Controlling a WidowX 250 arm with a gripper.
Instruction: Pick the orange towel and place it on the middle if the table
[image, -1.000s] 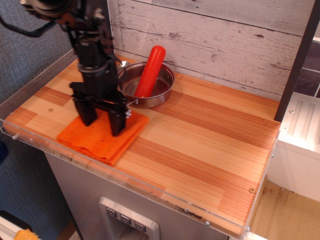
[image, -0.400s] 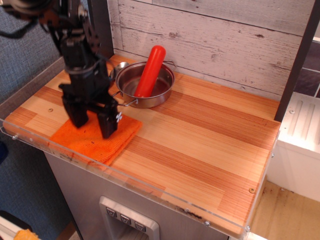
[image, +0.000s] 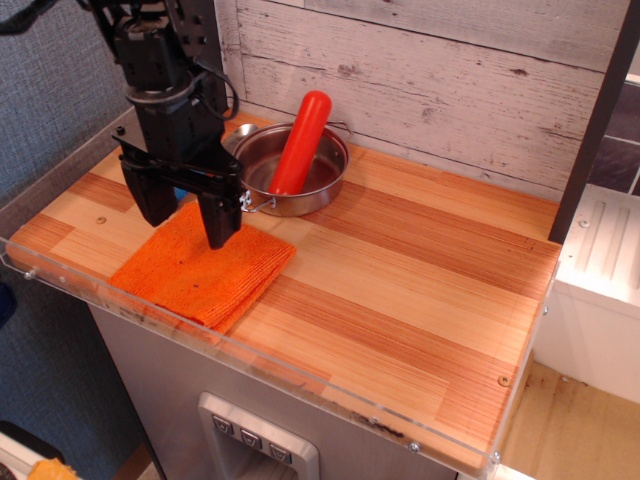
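Note:
The orange towel (image: 202, 268) lies flat at the front left of the wooden table (image: 400, 290), close to the clear acrylic rim. My black gripper (image: 185, 222) hangs open just above the towel's back part, one finger on each side, holding nothing. The fingertips (image: 218, 235) look raised a little off the cloth.
A steel pot (image: 295, 172) with a smooth red-orange cylinder (image: 301, 142) leaning in it stands at the back, just right of the gripper. A whitewashed plank wall runs behind. A dark post (image: 595, 120) and a white unit (image: 600, 290) stand at the right.
The gripper has risen off the towel and moved slightly back. The towel has shifted a little and now lies flat, released.

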